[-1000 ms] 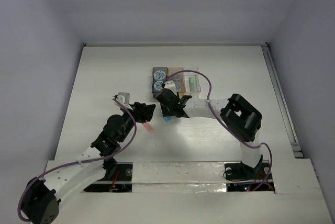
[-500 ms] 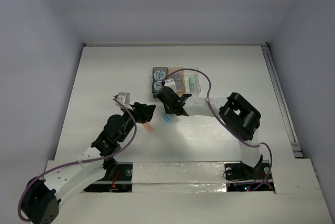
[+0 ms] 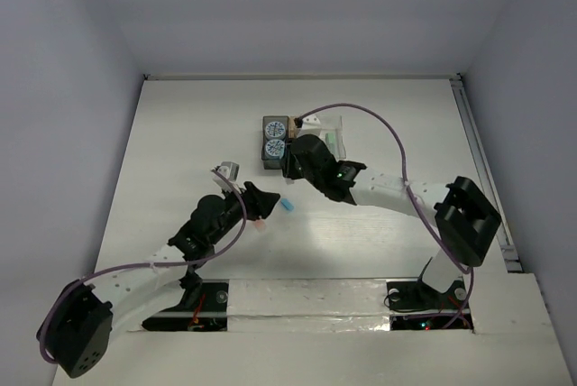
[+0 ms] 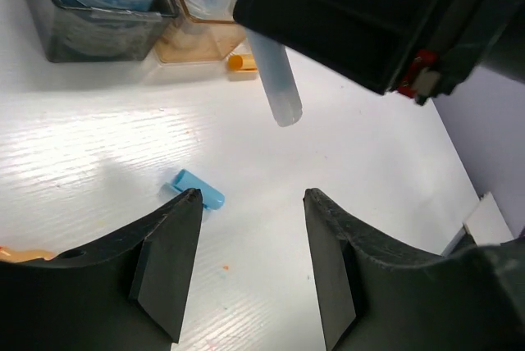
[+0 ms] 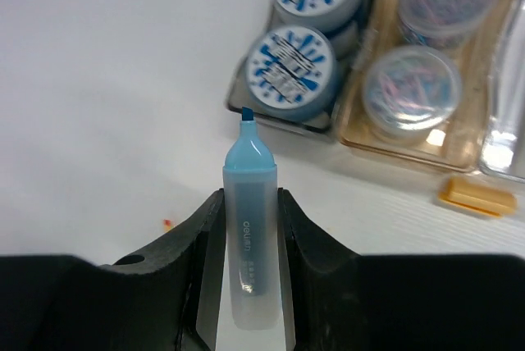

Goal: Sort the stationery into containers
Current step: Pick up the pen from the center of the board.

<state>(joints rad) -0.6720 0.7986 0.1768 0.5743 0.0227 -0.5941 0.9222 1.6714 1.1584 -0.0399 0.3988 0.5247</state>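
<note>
My right gripper (image 5: 248,197) is shut on an uncapped light blue highlighter (image 5: 248,236), held above the table, tip toward the containers. The dark grey box (image 5: 238,93) holds two patterned discs (image 5: 293,68), and the tan-orange box (image 5: 353,142) holds two round clear tubs. The clear box (image 5: 502,134) shows at the right edge. A light blue cap (image 4: 199,189) lies on the table just beyond the left fingertip of my left gripper (image 4: 250,197), which is open and empty. An orange stub (image 5: 476,195) lies in front of the boxes. In the top view my right gripper (image 3: 290,168) hangs near the boxes.
A pink-orange stick (image 3: 259,221) lies on the table beside my left gripper (image 3: 259,198). The right arm (image 3: 379,189) stretches across the middle of the table and covers part of the tan-orange box. A rail (image 3: 482,170) runs along the table's right edge.
My right gripper has shut on the light blue highlighter and lifted it toward the boxes, leaving the blue cap on the table. My left gripper has shifted slightly toward the cap.
</note>
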